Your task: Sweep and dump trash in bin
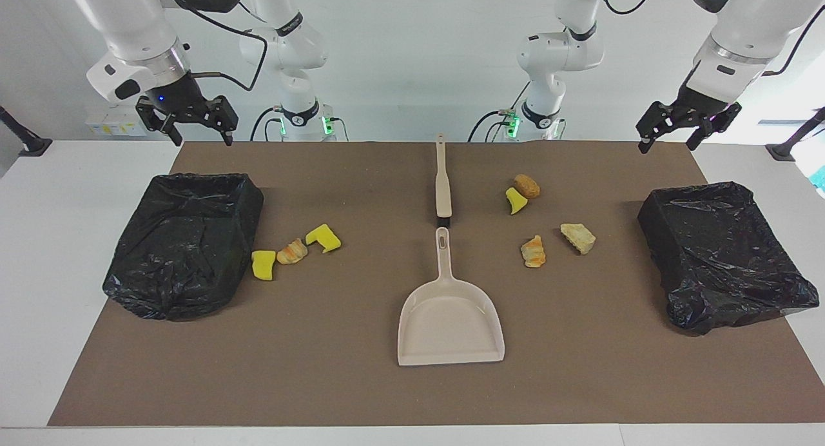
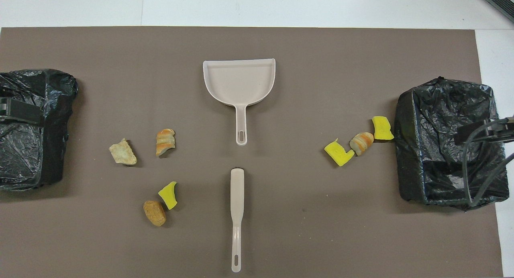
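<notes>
Trash lies in two groups on the brown mat (image 1: pixel 361 381). Toward the right arm's end, two yellow foam chunks (image 1: pixel 263 265) (image 1: pixel 324 238) flank an orange-tan lump (image 1: pixel 291 251) beside a black-lined bin (image 1: pixel 167 285). Toward the left arm's end lie a brown lump (image 1: pixel 527 185), a yellow chunk (image 1: pixel 515 200), an orange lump (image 1: pixel 533 251) and a tan lump (image 1: pixel 578 238). A beige dustpan (image 1: pixel 451 317) and a beige brush (image 1: pixel 442 182) lie end to end mid-table. My right gripper (image 1: pixel 201 136) and left gripper (image 1: pixel 668 143) hang open and empty, high over the mat's two ends.
A second black-lined bin (image 1: pixel 728 291) sits at the left arm's end of the mat. White table (image 1: pixel 38 272) borders the mat on all sides but the robots'. The dustpan's mouth (image 2: pixel 239 79) faces away from the robots, and the brush (image 2: pixel 237 213) lies nearer to them.
</notes>
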Motion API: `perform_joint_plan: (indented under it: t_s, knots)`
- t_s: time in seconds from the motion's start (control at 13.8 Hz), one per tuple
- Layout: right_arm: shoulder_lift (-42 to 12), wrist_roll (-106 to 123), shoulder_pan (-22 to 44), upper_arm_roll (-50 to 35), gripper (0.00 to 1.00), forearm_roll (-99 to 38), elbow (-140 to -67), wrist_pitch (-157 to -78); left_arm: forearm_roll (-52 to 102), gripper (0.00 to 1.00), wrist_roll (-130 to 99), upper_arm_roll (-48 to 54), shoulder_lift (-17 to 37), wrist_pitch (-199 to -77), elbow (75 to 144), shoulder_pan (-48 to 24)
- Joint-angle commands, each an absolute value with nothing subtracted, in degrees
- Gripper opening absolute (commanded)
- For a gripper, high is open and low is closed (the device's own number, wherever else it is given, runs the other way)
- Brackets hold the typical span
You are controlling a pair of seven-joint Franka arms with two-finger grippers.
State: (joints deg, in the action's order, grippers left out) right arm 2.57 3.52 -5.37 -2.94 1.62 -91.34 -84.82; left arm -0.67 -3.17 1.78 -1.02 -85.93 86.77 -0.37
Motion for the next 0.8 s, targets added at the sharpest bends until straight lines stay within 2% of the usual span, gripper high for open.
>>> perform_joint_plan:
  t_s: [0.0,0.73]
  knots:
    - [3.3,2.5,-5.4,-2.9,1.0,1.1,-91.8,-84.1,-1.3,1.0,-3.9,1.9,-2.5,-85.5,88.2,-0.3]
    - [3.3,2.5,-5.4,-2.9,1.0,1.1,-91.8,-84.2,-1.3,1.0,-3.6,1.8,-2.6,-85.3,88.1,0.0]
